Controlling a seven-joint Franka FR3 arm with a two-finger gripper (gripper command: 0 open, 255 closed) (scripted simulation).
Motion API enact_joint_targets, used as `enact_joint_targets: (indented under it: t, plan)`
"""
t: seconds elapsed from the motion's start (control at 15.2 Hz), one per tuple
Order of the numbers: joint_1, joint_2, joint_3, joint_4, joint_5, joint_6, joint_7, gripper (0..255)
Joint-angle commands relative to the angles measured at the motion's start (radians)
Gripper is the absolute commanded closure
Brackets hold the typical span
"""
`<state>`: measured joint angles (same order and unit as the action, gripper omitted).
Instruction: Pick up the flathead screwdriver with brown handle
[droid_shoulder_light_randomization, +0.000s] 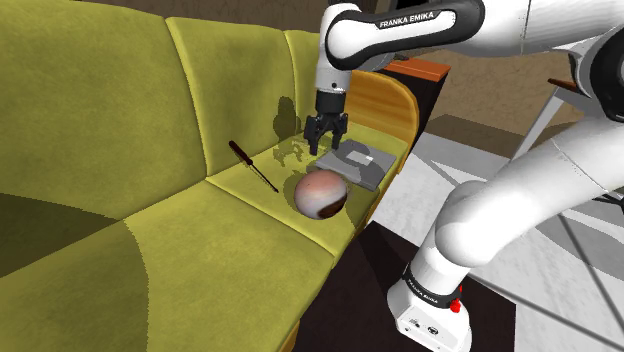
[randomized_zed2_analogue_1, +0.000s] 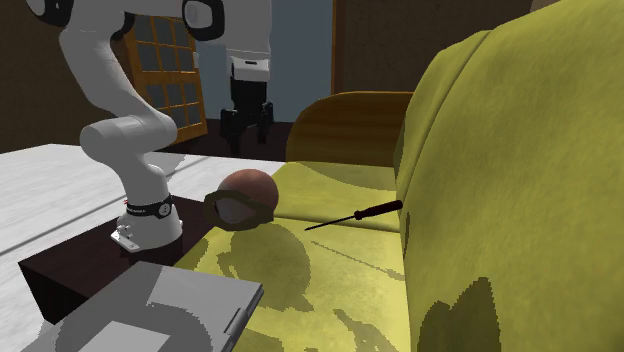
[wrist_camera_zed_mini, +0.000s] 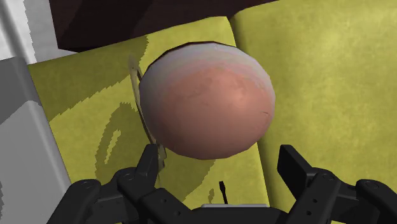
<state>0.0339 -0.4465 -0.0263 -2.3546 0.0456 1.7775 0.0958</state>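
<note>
My gripper (droid_shoulder_light_randomization: 327, 147) hangs in the air over the yellow-green sofa (droid_shoulder_light_randomization: 120, 120), near its wooden armrest (droid_shoulder_light_randomization: 385, 105). My 2 fingers stand wide apart and hold nothing. Through my wrist camera I look past them at a reddish-brown helmet-like dome (wrist_camera_zed_mini: 207, 102) resting on the seat cushion; it sits between my fingertips in that view but touches neither.

The screwdriver (droid_shoulder_light_randomization: 253, 166) lies tilted over the same cushion, on the dome's far side from the stand. Its dark brown handle is raised against the backrest and its thin shaft points out across the seat. It is apart from the dome and well apart from me.

A grey flat slab (droid_shoulder_light_randomization: 355, 162) lies on the seat between the dome and the armrest, just beside the dome.
</note>
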Motion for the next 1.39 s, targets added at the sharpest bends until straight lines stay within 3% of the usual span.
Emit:
enact_joint_targets:
  t: [0.0, 0.66, 1.32]
  plan:
    - [0.006, 0.065, 0.003, 0.022, 0.003, 0.054, -0.006, 0]
    - [0.025, 0.433, 0.014, 0.267, 0.015, 0.225, -0.039, 0]
    - [0.039, 0.794, 0.029, 0.629, 0.014, 0.270, -0.060, 0]
